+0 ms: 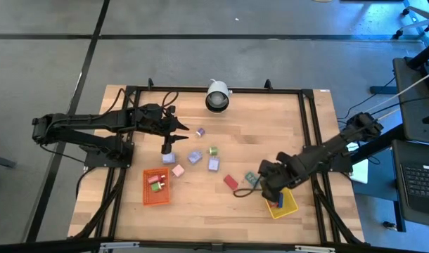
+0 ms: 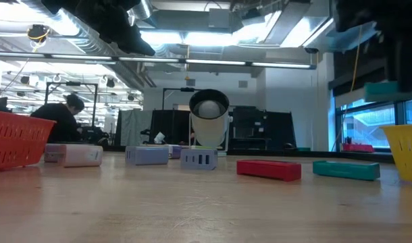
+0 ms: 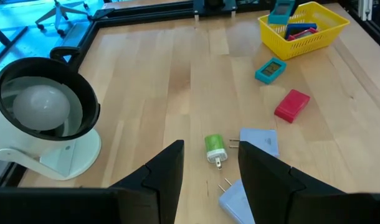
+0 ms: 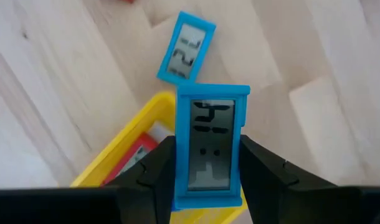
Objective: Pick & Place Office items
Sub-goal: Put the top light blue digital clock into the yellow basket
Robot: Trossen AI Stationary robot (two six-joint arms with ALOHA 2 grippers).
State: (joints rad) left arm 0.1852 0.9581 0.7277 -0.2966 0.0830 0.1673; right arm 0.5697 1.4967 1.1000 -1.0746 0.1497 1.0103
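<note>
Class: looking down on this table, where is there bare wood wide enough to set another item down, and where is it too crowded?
Free: the near strip between the orange tray and the yellow tray, and the far right corner beyond the lamp. Crowded: the middle, around the lilac adapters, green plug and red block.

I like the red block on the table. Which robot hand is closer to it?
The right. The right gripper hangs just beside the red block, over the yellow tray. The left gripper is farther, across the table.
</note>
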